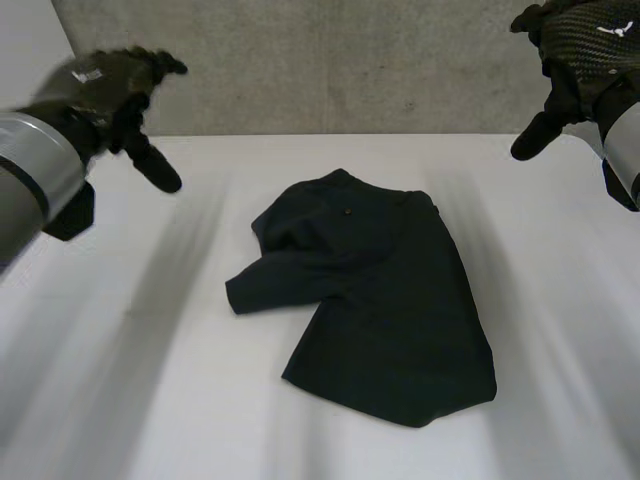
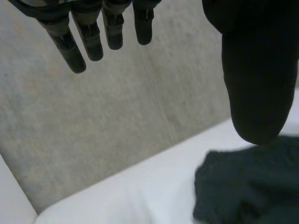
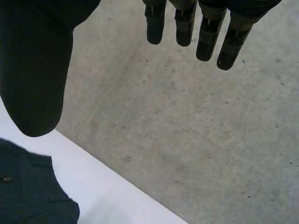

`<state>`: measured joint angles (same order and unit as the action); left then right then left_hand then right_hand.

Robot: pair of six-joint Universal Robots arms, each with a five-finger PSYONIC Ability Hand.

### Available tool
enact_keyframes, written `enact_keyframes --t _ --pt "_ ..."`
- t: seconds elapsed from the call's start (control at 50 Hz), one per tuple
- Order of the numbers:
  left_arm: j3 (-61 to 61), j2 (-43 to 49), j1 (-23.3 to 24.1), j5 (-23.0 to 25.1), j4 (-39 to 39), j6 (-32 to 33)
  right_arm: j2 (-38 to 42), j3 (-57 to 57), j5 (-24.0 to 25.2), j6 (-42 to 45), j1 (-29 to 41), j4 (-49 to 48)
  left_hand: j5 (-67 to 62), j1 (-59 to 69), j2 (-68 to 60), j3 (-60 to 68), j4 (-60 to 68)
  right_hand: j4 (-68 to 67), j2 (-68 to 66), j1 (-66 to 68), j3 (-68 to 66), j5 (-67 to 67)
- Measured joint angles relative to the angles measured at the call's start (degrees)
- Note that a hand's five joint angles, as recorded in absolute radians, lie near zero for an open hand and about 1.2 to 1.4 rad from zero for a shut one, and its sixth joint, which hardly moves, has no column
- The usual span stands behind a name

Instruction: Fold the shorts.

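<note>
Dark navy shorts [image 1: 370,300] lie crumpled on the white table [image 1: 150,400], a little right of its middle, with one leg flap sticking out to the left. My left hand [image 1: 115,90] hovers high at the far left, well apart from the cloth, open and empty. My right hand [image 1: 570,60] hangs high at the far right, also open and holding nothing. In the left wrist view the straight fingers [image 2: 88,37] and thumb [image 2: 259,74] stand spread above the shorts' edge [image 2: 247,186]. The right wrist view has spread fingers [image 3: 205,32] and a corner of the shorts [image 3: 28,191] with a small button.
A grey concrete floor shows beyond the table's far edge. Bare white tabletop lies all round the shorts, with wide room to the left and in front.
</note>
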<state>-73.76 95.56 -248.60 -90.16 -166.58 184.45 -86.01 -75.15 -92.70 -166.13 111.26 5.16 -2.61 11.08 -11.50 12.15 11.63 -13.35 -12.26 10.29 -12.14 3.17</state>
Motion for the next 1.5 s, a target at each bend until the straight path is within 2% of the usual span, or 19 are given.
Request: enact_keyframes --t 0.22,0.42,0.46,0.48,0.56,0.68,0.84,1.02,1.12,1.24,1.26,1.28,1.32,1.36,1.38,1.42,1.44,1.48,1.5 --pt "-1.4 15.1 8.3 -2.3 -3.5 7.3 3.4 -0.9 4.5 11.3 1.2 5.6 -3.1 4.6 -3.8 3.1 4.0 0.0 0.0 0.0 0.0 0.0" --pt "2.2 31.8 14.1 -11.3 -13.4 8.1 7.1 -9.9 5.2 12.3 1.5 4.1 -12.8 14.6 -13.8 13.2 13.7 0.0 0.0 0.0 0.0 0.0" --pt "3.5 34.4 14.5 -12.8 -14.1 8.1 7.3 -12.2 5.1 12.3 1.4 2.9 -17.7 20.3 -18.7 18.1 18.8 0.0 0.0 0.0 0.0 0.0" --pt "4.6 36.0 14.7 -13.8 -14.4 8.1 7.4 -14.0 5.1 12.4 1.3 1.7 -28.1 32.4 -29.4 28.7 29.4 0.0 0.0 0.0 0.0 0.0" --pt "6.9 38.5 14.8 -16.0 -14.6 8.1 7.8 -18.2 5.0 12.7 1.2 -1.0 -52.6 54.2 -54.4 53.4 54.4 0.0 0.0 0.0 0.0 0.0" --pt "8.5 38.3 13.8 -17.5 -14.6 9.0 8.3 -21.1 5.1 12.9 1.1 -2.8 -53.2 54.2 -56.7 55.3 57.1 0.0 0.0 0.0 0.0 0.0" --pt "7.5 33.5 9.8 -17.4 -15.2 15.3 10.6 -20.0 5.7 13.0 1.1 -2.3 -53.2 54.2 -56.7 55.8 57.1 0.0 0.0 0.0 0.0 0.0" --pt "8.9 28.6 5.2 -17.0 -22.2 21.9 15.9 -17.1 7.5 13.7 1.7 2.0 -53.2 54.2 -57.0 55.8 57.1 0.0 0.0 0.0 0.0 0.0" --pt "11.6 29.9 3.7 -16.8 -25.2 25.7 16.9 -17.3 8.1 13.2 2.1 2.5 -53.2 54.2 -57.0 55.8 57.1 0.0 0.0 0.0 0.0 0.0" --pt "17.6 36.9 1.3 -16.7 -30.3 33.6 17.0 -17.8 8.3 11.1 3.2 1.6 -53.2 54.2 -56.8 55.7 56.8 0.0 0.0 0.0 0.0 0.0" --pt "18.4 38.0 1.1 -16.7 -31.1 34.5 16.9 -17.8 8.3 10.8 3.3 1.4 -49.8 50.7 -50.3 50.0 50.5 0.0 0.0 0.0 0.0 0.0" --pt "19.0 38.9 0.9 -16.7 -31.8 35.2 16.9 -17.8 8.3 10.7 3.3 1.3 -49.8 50.7 -50.3 50.0 50.5 0.0 0.0 0.0 0.0 0.0" --pt "20.5 41.3 0.2 -16.9 -33.8 36.7 16.8 -17.7 8.1 10.2 3.5 1.1 -36.0 35.2 -36.9 36.5 36.8 0.0 0.0 0.0 0.0 0.0" --pt "20.5 41.3 0.2 -16.9 -33.8 36.7 16.8 -17.7 8.1 10.2 3.5 1.1 -36.0 35.2 -36.9 36.5 36.8 0.0 0.0 0.0 0.0 0.0" --pt "21.1 43.0 -0.7 -16.9 -35.5 37.3 16.7 -17.2 8.1 9.9 3.5 0.8 -23.1 23.6 -24.4 24.2 24.3 0.0 0.0 0.0 0.0 0.0" --pt "20.9 43.0 -0.8 -16.9 -35.6 37.2 16.7 -17.1 8.1 9.9 3.5 0.7 -22.0 23.2 -23.4 23.1 23.3 0.0 0.0 0.0 0.0 0.0" --pt "19.3 41.9 -0.6 -16.9 -35.3 36.4 16.8 -16.6 8.1 10.0 3.5 0.4 -7.5 8.0 -8.7 8.9 8.8 0.0 0.0 0.0 0.0 0.0" --pt "18.5 41.3 -0.4 -16.8 -35.0 36.0 16.8 -16.4 8.0 10.0 3.5 0.3 -7.5 8.0 -8.7 8.9 8.8 0.0 0.0 0.0 0.0 0.0" --pt "15.6 38.8 0.3 -16.7 -34.1 34.6 17.4 -15.3 8.1 10.3 3.5 -0.4 -0.9 2.7 -2.7 2.2 2.4 0.0 0.0 0.0 0.0 0.0"
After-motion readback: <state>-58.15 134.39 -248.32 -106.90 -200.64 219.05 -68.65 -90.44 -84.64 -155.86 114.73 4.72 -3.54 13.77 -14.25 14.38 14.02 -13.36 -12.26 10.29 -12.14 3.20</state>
